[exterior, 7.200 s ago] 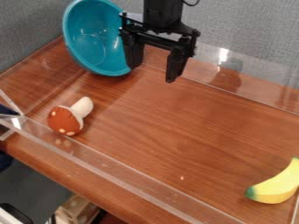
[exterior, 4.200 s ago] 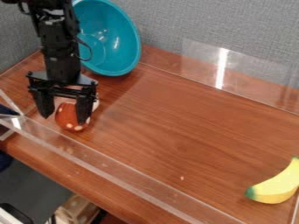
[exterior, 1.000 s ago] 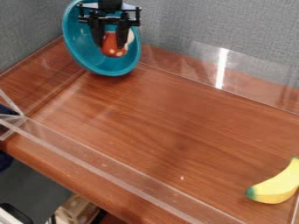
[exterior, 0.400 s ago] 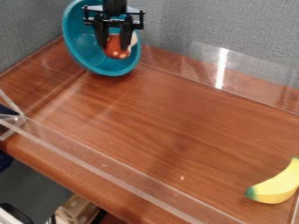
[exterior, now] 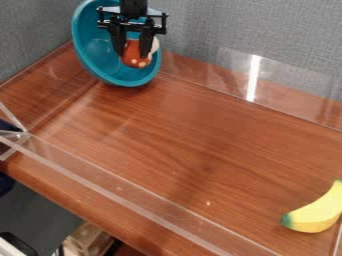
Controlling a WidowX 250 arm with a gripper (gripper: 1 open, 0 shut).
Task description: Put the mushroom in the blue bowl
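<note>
Up from the front edge of the table (exterior: 227,178) went the mushroom (exterior: 136,54), and now it is over by the big blue bowl (exterior: 94,55). That bowl leans at the back. The black gripper (exterior: 138,46) has its fingers squeezed on the mushroom, in front of the bowl's inside; I can't tell if it touches. It looks like dropping-in time: next, get it well inside, then let go gently.
</note>
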